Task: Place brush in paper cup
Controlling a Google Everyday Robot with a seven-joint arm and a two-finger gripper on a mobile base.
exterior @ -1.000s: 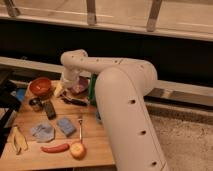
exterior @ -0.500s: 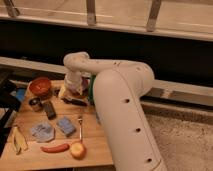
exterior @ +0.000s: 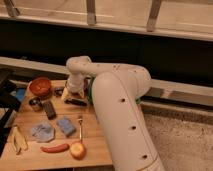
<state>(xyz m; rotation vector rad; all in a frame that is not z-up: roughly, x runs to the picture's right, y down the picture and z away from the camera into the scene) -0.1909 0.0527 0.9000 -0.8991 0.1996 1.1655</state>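
My gripper (exterior: 73,93) hangs at the end of the big white arm, over the back of the wooden table (exterior: 97,145), right of the red bowl. The brush (exterior: 76,102), a slim dark object, lies flat on the table just below and in front of the gripper. I cannot see whether the gripper touches it. A cream shape (exterior: 64,94) at the gripper's left edge is the gripper's own finger.
On the table are a red bowl (exterior: 40,86), a small metal cup (exterior: 35,103), a black block (exterior: 48,109), a blue sponge (exterior: 66,126), a grey cloth (exterior: 42,132), a fork (exterior: 80,128), a red chili (exterior: 55,148) and an orange fruit (exterior: 77,150). The arm's bulk covers the table's right side.
The gripper has shifted slightly right and down toward the dark brush. The brush and the other items have not moved.
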